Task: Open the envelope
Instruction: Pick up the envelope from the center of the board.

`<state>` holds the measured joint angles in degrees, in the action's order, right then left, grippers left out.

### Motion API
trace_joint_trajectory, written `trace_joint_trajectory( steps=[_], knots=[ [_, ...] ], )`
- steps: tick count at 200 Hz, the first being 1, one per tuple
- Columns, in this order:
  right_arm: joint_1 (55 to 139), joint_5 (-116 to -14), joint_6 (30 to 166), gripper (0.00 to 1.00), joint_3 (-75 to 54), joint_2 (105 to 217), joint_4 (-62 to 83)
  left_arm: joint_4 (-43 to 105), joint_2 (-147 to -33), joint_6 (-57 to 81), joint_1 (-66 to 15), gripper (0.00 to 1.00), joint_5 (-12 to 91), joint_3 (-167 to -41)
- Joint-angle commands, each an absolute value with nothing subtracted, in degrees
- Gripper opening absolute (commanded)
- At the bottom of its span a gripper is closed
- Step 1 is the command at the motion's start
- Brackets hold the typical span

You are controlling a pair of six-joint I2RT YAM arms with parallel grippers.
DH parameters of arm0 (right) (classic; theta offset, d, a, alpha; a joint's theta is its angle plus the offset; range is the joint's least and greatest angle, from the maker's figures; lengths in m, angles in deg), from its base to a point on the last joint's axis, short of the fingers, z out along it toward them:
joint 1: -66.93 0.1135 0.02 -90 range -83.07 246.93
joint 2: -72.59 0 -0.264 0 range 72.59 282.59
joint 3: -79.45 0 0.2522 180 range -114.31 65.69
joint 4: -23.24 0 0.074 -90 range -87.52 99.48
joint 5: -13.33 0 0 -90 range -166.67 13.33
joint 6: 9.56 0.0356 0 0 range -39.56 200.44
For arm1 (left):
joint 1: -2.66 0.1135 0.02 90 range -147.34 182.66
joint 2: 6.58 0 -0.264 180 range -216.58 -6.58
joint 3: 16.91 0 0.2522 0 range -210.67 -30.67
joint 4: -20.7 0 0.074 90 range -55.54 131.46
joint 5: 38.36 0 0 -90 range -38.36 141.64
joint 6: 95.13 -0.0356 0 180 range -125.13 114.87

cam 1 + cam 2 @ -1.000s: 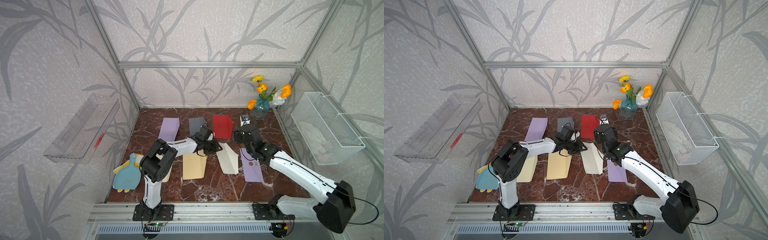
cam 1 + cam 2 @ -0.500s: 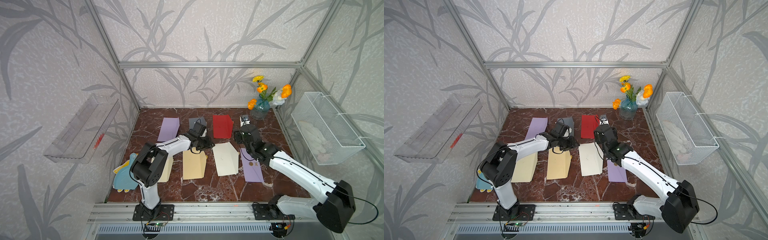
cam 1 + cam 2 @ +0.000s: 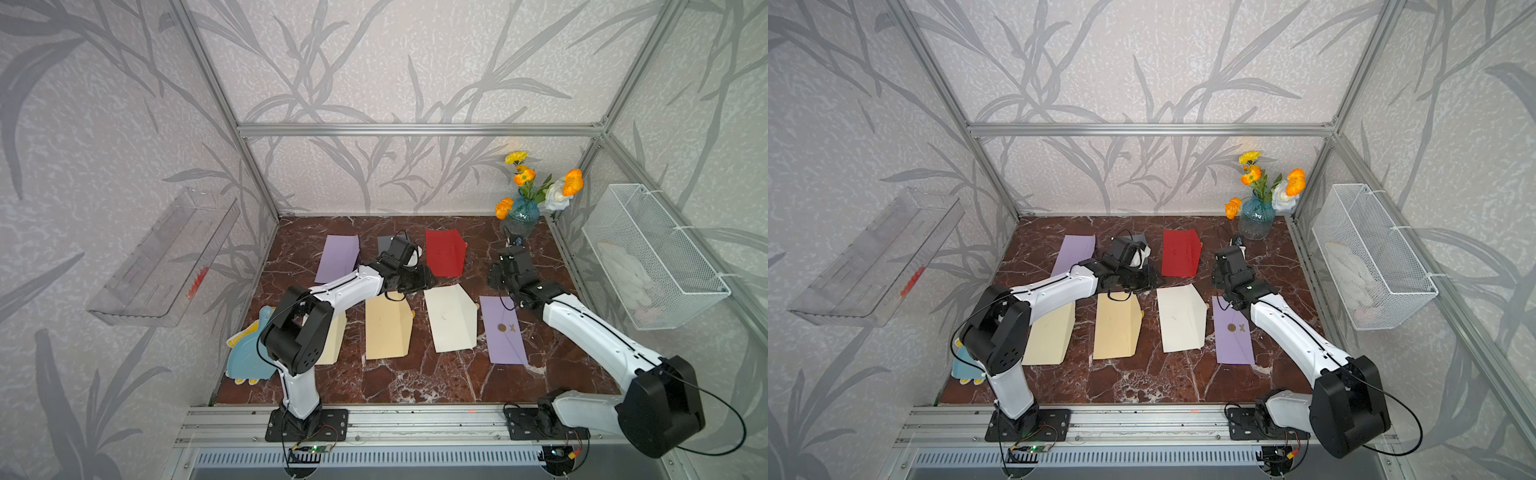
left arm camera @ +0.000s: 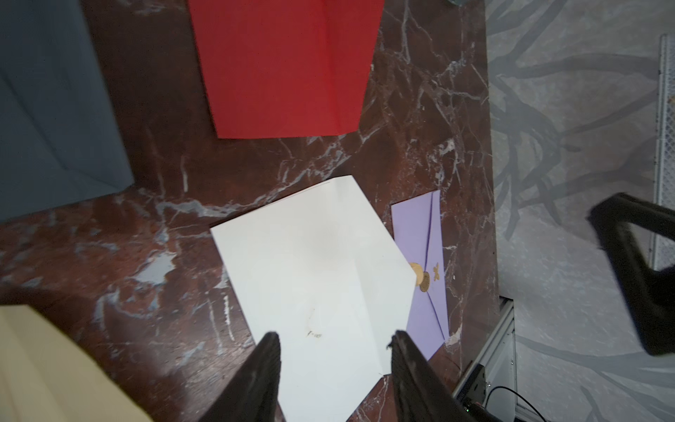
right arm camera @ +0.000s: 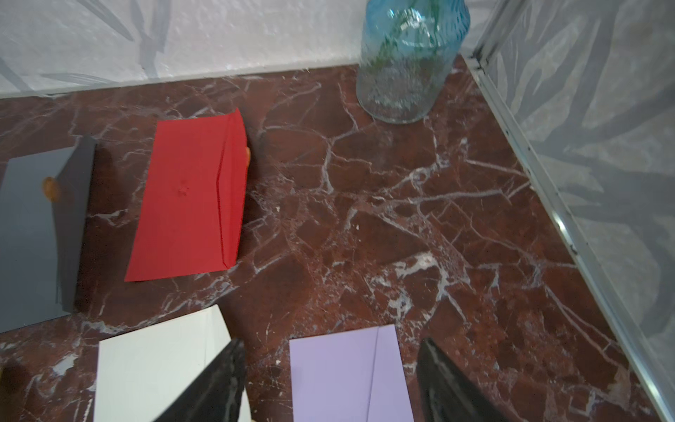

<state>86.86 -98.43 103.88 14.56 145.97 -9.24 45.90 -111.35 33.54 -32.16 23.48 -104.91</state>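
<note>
Lab test cell: aluminium frame [image 3: 415, 129], wallpapered panels [image 3: 374, 62].

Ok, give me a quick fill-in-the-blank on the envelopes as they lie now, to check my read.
1. The envelope between the grey envelope and the vase is ____.
2. In the left wrist view, the left gripper, jaws open, frames the ____ envelope.
3. The front-row envelope nearest the wire basket is ____.
Missing: red, white, purple, meaning the red envelope, white envelope, purple envelope.
</note>
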Motion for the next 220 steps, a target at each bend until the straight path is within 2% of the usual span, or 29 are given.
trace_joint_trajectory(
  steps=[1,62,101,163,201,220],
  knots=[
    [84.52,-91.75,108.48,0.74,17.26,144.22,-14.28,44.47,-112.23,30.67,-34.09,0.5,18.69,-108.79],
    [80.65,-83.66,112.88,0.74,23.87,142.77,-17.5,47.09,-114.92,28.23,-39.89,0.49,15.7,-111.26],
    [75.37,-75.82,116.6,0.74,29.83,142.89,-12.37,54.15,-117.01,24.54,-45.7,0.48,14.9,-113.25],
    [72.21,-63.29,120.39,0.73,31.33,150.06,-4.65,42.64,-112.2,37.87,-47.69,0.48,12.13,-103.8],
    [71.79,-62.91,121.57,0.72,30.13,151.78,-0.7,26.14,-112.95,52.56,-50.6,0.47,13.18,-96.12],
    [70.02,-61.58,122.04,0.73,30.17,153.7,1.73,30.38,-113.61,51.67,-53.14,0.47,17.28,-98.19]
  ],
)
